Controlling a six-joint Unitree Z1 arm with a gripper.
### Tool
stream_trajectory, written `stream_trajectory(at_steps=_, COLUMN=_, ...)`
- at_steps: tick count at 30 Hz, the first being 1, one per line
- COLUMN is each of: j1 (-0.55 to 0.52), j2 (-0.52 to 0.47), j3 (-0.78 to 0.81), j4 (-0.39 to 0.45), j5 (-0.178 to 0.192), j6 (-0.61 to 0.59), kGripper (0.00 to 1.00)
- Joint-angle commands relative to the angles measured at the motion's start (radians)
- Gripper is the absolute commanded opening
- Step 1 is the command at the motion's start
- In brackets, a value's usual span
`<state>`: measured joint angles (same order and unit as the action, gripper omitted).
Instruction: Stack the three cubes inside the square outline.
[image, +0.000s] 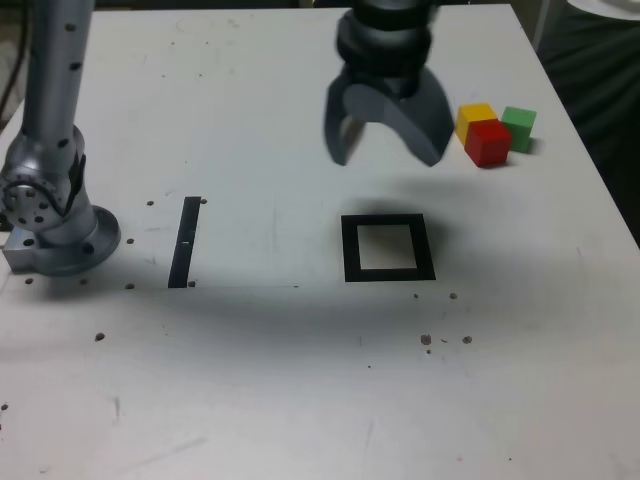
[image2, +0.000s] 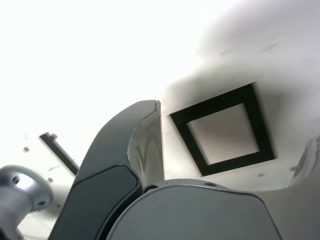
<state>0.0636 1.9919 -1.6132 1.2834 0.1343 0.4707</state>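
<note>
The jaws (image: 391, 128) gape, holding nothing, over the counter (image: 270, 400). Toward its far right corner in the exterior view sit the red (image: 487, 143), yellow (image: 475, 117) and green (image: 519, 127) cubes, probably light and rigid, best pinched across opposite sides; none has a long axis.

Exterior view: high, facing down across the table (image: 270, 370), arm base left.
Wrist view: closer above the square frame (image2: 217, 105).
Shared: frame, strip (image: 184, 243), base.
</note>
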Motion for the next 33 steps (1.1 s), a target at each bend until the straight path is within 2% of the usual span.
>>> stream_trajectory(at_steps=1, j1=0.005, j2=0.036, j3=-0.059, j4=0.033, j5=0.006, j6=0.021, kGripper=0.99)
stream_trajectory(at_steps=15, j1=0.042, j2=0.220, j3=-0.378, j4=0.160, j5=0.011, j6=0.075, kGripper=0.99)
stream_trajectory(at_steps=33, j1=0.096, j2=0.424, j3=-0.618, j4=0.211, j5=0.008, j6=0.107, kGripper=0.98)
